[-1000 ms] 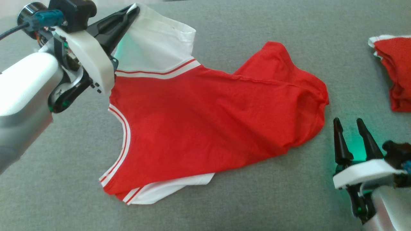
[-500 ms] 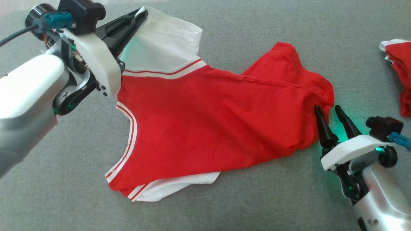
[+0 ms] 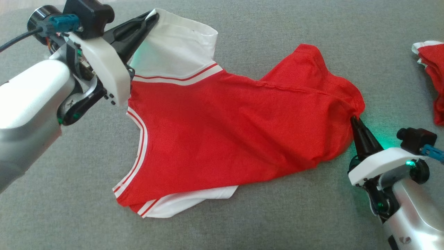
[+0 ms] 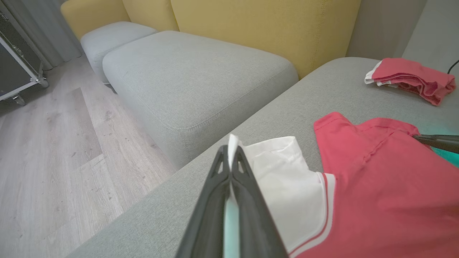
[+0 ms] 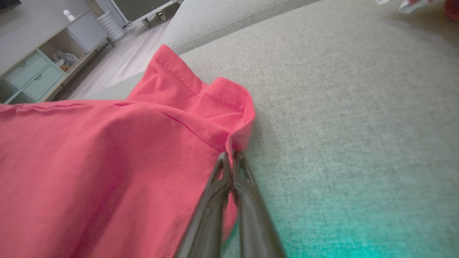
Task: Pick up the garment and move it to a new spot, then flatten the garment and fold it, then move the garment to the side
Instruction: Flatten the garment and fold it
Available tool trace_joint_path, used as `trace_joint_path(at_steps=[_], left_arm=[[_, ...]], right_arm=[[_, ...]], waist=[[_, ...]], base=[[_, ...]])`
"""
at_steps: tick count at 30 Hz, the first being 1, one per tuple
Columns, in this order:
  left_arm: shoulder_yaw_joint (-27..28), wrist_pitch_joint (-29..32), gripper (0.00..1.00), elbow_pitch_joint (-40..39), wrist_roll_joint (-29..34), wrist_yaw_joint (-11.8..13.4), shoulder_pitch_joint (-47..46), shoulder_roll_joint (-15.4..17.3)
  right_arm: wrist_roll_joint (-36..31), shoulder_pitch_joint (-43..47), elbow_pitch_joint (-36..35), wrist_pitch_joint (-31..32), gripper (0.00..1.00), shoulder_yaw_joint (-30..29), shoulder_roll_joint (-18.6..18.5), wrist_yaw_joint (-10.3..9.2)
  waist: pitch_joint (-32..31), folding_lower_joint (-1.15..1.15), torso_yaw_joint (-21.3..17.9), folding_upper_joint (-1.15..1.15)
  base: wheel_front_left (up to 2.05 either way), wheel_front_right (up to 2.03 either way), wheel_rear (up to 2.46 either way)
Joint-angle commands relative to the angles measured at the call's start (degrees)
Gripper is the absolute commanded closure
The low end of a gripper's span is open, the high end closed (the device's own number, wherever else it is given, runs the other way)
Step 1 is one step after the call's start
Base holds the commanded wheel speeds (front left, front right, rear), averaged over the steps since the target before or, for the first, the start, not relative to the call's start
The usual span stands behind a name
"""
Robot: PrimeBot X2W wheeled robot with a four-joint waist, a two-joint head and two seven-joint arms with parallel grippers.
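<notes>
My left jaws are pressed together on the white sleeve (image 3: 173, 45) of the red jersey T-shirt with white striped trim (image 3: 225, 132). My right jaws pinch its red hem corner (image 5: 240, 136). The shirt lies stretched between both jaws on the grey fabric sofa cushion (image 3: 277, 215).

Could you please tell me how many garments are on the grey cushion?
2: a red-and-white T-shirt spread centrally, and a bunched red garment at the right edge, partly cropped.

Work surface before me: grey fabric cushion (image 3: 242, 225). Lying on it: one red garment (image 3: 225, 132) with white sleeves, spread, creased; one bundled red cloth (image 3: 433, 80), well apart, far right.
</notes>
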Motion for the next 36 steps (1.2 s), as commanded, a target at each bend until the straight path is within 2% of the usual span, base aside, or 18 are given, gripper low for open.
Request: trace_joint_path(at_steps=[1,6,10,15,20,27,32,36], left_arm=[[2.9,-0.2,1.0,-0.2,-0.1,0.3,-2.0,2.4],[3.3,-2.4,1.0,0.5,0.1,0.3,-1.5,3.0],[5.2,-7.9,1.0,1.4,0.5,1.0,-0.8,4.1],[8.9,-16.3,1.0,2.2,1.1,2.7,-0.2,6.1],[13.4,-19.3,1.0,-0.9,4.1,4.2,-0.1,7.6],[27.3,-19.5,1.0,-12.6,7.4,7.5,4.7,7.2],[35.4,-19.5,1.0,-17.9,5.3,8.2,8.8,5.5],[40.6,-19.5,1.0,-19.7,4.1,8.7,8.4,4.4]], right_arm=[[0.5,-1.7,-1.1,-1.2,1.0,1.1,-1.4,0.37],[1.4,-2.5,-1.6,-3.9,1.0,1.3,-2.1,0.37],[4.0,-3.0,-4.3,-5.3,1.0,1.0,-4.0,0.37],[7.5,-3.7,-11.4,-6.5,1.0,-0.3,-9.4,0.37],[8.6,-4.7,-20.4,-6.3,1.0,-1.5,-16.1,0.37],[8.2,-9.9,-33.7,-2.2,1.0,-1.3,-25.1,0.37],[8.2,-13.3,-37.8,0.6,1.0,-2.0,-28.4,0.37],[7.8,-16.9,-39.0,2.7,1.0,-3.1,-30.3,0.37]], waist=[[0.0,0.0,0.0,0.0],[-0.7,0.0,-0.3,0.0],[-2.4,0.0,-1.2,0.0],[-5.4,0.0,-2.5,0.0],[-9.0,0.0,-3.8,0.0],[-12.6,0.0,-4.9,0.0],[-13.8,0.0,-4.7,0.0],[-13.8,0.0,-4.1,0.0]], base=[[0.0,0.0,0.0],[0.0,0.0,0.0],[0.0,0.0,0.0],[0.0,0.0,0.0],[0.0,0.0,0.0],[0.0,0.0,0.0],[0.0,0.0,0.0],[0.0,0.0,0.0]])
